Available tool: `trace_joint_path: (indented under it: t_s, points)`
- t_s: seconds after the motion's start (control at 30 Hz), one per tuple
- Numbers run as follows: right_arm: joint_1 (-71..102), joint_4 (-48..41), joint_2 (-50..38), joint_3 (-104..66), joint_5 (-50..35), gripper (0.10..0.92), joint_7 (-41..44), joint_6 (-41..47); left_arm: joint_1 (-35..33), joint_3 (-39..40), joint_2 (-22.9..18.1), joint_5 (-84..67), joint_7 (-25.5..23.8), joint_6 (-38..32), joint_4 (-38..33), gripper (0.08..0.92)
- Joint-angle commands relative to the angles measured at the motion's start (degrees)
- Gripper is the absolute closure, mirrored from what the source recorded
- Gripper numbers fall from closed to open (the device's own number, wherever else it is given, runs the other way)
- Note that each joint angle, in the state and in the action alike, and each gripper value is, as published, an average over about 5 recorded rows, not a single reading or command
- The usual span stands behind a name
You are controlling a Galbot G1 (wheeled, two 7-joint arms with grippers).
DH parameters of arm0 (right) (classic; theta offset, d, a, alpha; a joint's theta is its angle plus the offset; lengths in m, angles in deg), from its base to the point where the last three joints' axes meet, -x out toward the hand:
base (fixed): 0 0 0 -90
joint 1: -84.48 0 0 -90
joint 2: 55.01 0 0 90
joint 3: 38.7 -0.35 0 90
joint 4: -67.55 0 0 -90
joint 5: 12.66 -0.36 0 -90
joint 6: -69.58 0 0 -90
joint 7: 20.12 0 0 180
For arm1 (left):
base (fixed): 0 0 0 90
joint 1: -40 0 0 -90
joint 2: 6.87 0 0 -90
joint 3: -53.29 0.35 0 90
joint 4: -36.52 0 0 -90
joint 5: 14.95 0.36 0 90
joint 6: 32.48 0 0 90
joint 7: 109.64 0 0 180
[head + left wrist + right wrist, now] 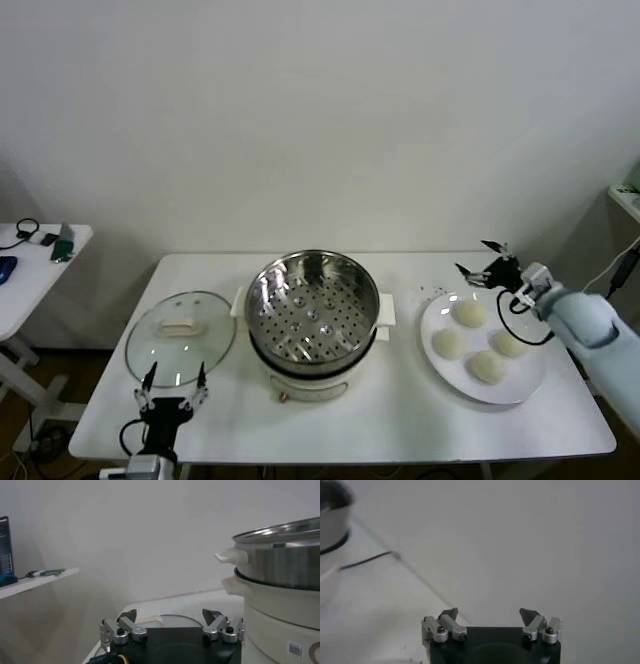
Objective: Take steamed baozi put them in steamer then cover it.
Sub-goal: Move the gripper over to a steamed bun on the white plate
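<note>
Several pale round baozi [470, 313] lie on a white plate [455, 378] at the table's right. The steel steamer [312, 310] stands open in the middle, its perforated tray bare; its wall also fills the left wrist view's side [280, 570]. Its glass lid [180, 338] lies flat to the left. My right gripper [480, 258] hovers open just behind the plate's far edge, nothing between its fingers [489, 613]. Near the front left edge my left gripper [172, 378] stands open just short of the lid [172, 620], empty [170, 616].
A small white side table [30, 260] with a few gadgets stands off to the left. A shelf edge [628, 195] shows at far right. A white wall runs behind the table.
</note>
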Motion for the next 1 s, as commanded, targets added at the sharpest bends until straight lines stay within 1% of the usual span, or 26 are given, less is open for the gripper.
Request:
trace_joint_path:
  t_s: [0.03, 0.17, 0.3, 0.47, 0.6, 0.83, 1.0]
  points:
    - [-43.9, -9.8, -5.4, 51.3, 8.2, 0.203, 28.0, -4.9, -0.2, -0.2, 0.2, -0.1, 0.0, -0.1, -0.1, 0.177]
    - [-49.9, -12.8, -1.8, 60.1, 7.4, 0.203, 30.3, -6.3, -0.2, -0.2, 0.2, -0.2, 0.1, -0.3, 0.1, 0.177]
    - [-49.6, -15.5, 2.1, 61.7, 5.2, 0.203, 30.2, -4.8, 0.1, -0.2, 0.1, -0.4, 0.1, -0.5, 0.7, 0.177]
    - [-42.7, -19.3, 7.1, 58.1, 4.2, 0.203, 28.8, -2.1, 0.4, -0.3, 0.1, -0.6, 0.1, -0.5, 1.2, 0.177]
    - [-37.1, -24.3, 11.6, 53.7, 4.5, 0.203, 27.5, -1.5, 0.3, -0.7, 0.3, -0.9, 0.1, -0.6, 1.3, 0.177]
    - [-30.4, -32.8, 18.6, 47.2, 6.4, 0.203, 27.0, -3.1, 0.4, -1.4, 0.8, -1.4, 0.1, -0.6, 1.8, 0.177]
    - [-27.9, -37.4, 21.6, 44.7, 8.5, 0.203, 27.3, -5.4, 0.7, -1.4, 0.9, -1.3, 0.1, -0.8, 2.7, 0.177]
